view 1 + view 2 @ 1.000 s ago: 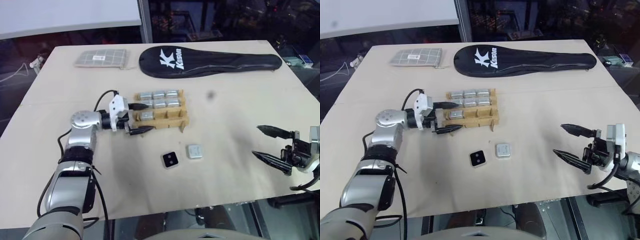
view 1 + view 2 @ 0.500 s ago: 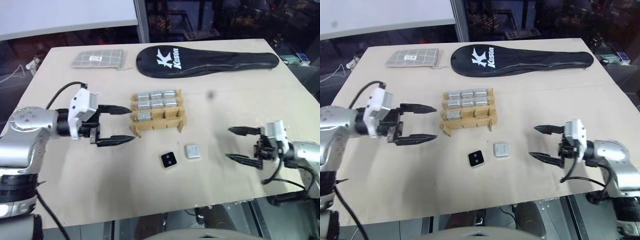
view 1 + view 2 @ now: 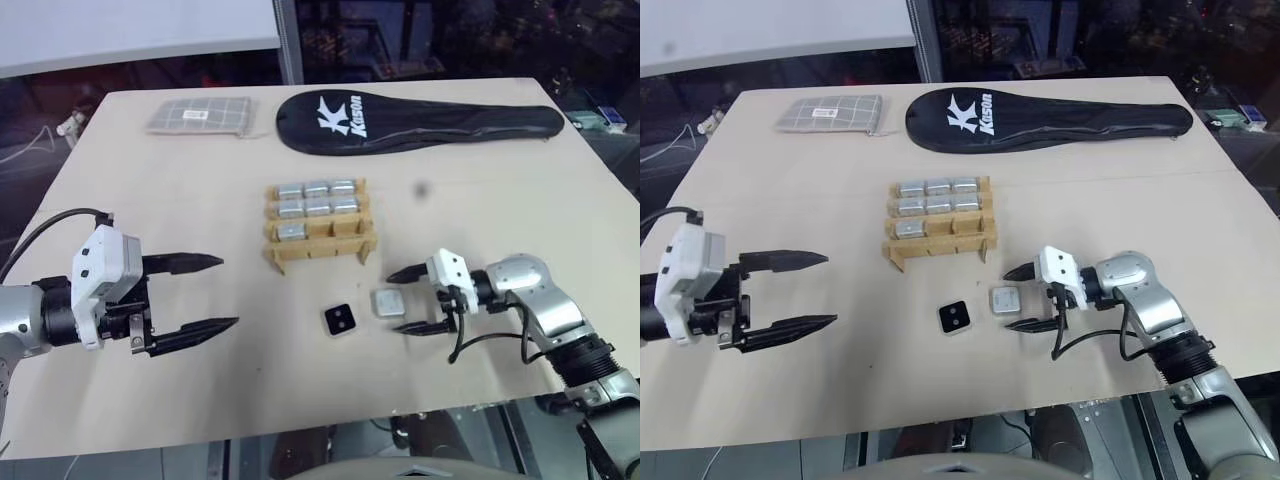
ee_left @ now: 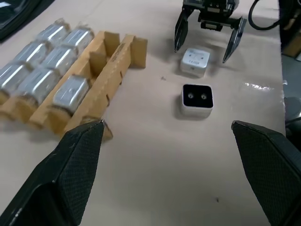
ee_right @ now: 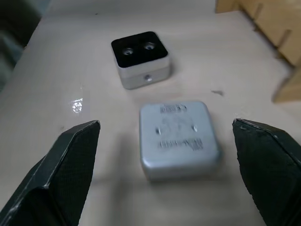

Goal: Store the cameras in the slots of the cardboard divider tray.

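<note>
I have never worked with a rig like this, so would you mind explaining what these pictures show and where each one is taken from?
This is a humanoid robot with two arms, each ending in a two-fingered black end effector. Two pictures come from its head, looking down at a table; the other two come from cameras on each wrist. The left end effector is open and holds nothing. The right end effector is open too, its fingers either side of a grey camera, not gripping it. Beside that lies a black-faced camera with two lenses. A cardboard divider tray already holds seven cameras. Farther back lie a black racket cover and a checkered pouch.
</note>
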Robot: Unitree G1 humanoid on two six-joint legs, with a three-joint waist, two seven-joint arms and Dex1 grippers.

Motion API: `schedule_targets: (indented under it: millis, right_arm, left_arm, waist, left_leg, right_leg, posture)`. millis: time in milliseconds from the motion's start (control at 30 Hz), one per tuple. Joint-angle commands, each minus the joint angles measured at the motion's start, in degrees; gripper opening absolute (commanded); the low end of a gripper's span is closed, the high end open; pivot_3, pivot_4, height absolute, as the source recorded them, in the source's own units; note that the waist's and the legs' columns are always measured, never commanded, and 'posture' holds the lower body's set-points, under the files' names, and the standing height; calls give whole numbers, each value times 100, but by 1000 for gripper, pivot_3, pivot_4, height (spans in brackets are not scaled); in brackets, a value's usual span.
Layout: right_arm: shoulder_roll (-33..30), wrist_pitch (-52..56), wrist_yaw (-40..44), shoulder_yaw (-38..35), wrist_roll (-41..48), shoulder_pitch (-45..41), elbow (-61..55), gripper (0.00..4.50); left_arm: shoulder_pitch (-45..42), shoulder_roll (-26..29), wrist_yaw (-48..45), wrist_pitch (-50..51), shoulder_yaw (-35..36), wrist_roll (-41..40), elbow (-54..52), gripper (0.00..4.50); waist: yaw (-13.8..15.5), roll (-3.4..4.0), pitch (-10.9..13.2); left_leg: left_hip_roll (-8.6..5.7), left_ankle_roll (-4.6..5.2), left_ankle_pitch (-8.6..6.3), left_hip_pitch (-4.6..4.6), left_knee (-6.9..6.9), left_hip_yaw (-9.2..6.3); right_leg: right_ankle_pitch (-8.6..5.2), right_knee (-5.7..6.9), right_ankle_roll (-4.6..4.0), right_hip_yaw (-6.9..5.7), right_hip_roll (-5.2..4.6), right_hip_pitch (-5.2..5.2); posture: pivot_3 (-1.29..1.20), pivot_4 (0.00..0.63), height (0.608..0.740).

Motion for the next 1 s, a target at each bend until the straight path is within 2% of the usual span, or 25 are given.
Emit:
schedule_targets:
  millis: [33, 133, 167, 233, 267, 467, 600, 800, 1000]
  right_arm:
    - [-32, 276, 40, 56, -57, -133, -4, 4241]
    - [-11, 479, -2, 39, -9, -118, -44, 3239]
    - [-6, 568, -3, 29, 34, -107, -99, 2572]
    - [-56, 552, 13, 37, 5, -55, -177, 2010]
    - [-68, 546, 17, 41, -8, -45, -196, 1930]
    - [-37, 291, -355, -249, 4, -119, -489, 1930]
    - [195, -954, -934, -333, -517, -596, -427, 1930]
    - [501, -2983, -1689, -57, -1568, -1372, 59, 1930]
    - [750, -4534, -2381, 211, -2365, -1785, 477, 1930]
  left_arm:
    - [82, 37, 65, 37, 345, -162, -232, 4500]
    - [39, 64, 110, 38, 320, -218, -209, 4500]
    - [20, 67, 127, 44, 293, -243, -198, 4500]
    - [-2, 64, 155, 34, 203, -269, -163, 4500]
    - [-11, 68, 163, 27, 175, -275, -141, 4500]
    - [-536, -330, 835, 319, -427, -782, -135, 4500]
    - [-1207, -810, 1779, 936, -1397, -1182, -165, 4500]
    - [-2110, -1383, 2444, 1501, -2332, -1698, -18, 4500]
    - [-2507, -1711, 2719, 1650, -2561, -2005, 272, 4500]
  waist:
    - [10, -1, -1]
    - [1, 1, 0]
    - [-2, 0, 0]
    - [-5, 1, 0]
    - [-5, 1, 0]
    - [2, 0, 0]
    - [-13, 1, 1]
    - [-19, 0, 0]
    - [-21, -1, 1]
  left_leg:
    - [-2, 0, 0, -1, 0, 1]
    - [-5, 0, 0, -3, -1, 1]
    - [-8, 0, 0, -3, -1, 1]
    - [-9, 0, 0, -2, -1, 1]
    - [-10, 0, 0, -1, -2, 1]
    - [-11, 0, 0, -2, -1, 0]
    - [-14, 0, 0, -1, 0, -3]
    - [-15, -3, 1, -4, -1, -5]
    - [-16, -26, 14, -6, -2, -7]
  right_leg:
    - [3, 0, -6, -3, 0, 1]
    - [5, 0, -9, -5, 0, 0]
    - [5, 0, -9, -5, 0, -1]
    - [5, 0, -9, -5, 0, 0]
    - [5, 0, -9, -5, 0, 0]
    - [5, 0, -9, -4, -1, 1]
    - [7, 2, -8, -1, 0, 1]
    - [24, 5, 10, -3, 5, 0]
    - [24, 1, 7, 1, 2, -1]
  posture:
    - [0, 150, 740]
    - [0, 150, 740]
    - [0, 150, 740]
    - [0, 150, 740]
    - [0, 150, 740]
    - [0, 150, 740]
    - [0, 150, 740]
    - [0, 150, 740]
    - [0, 150, 740]
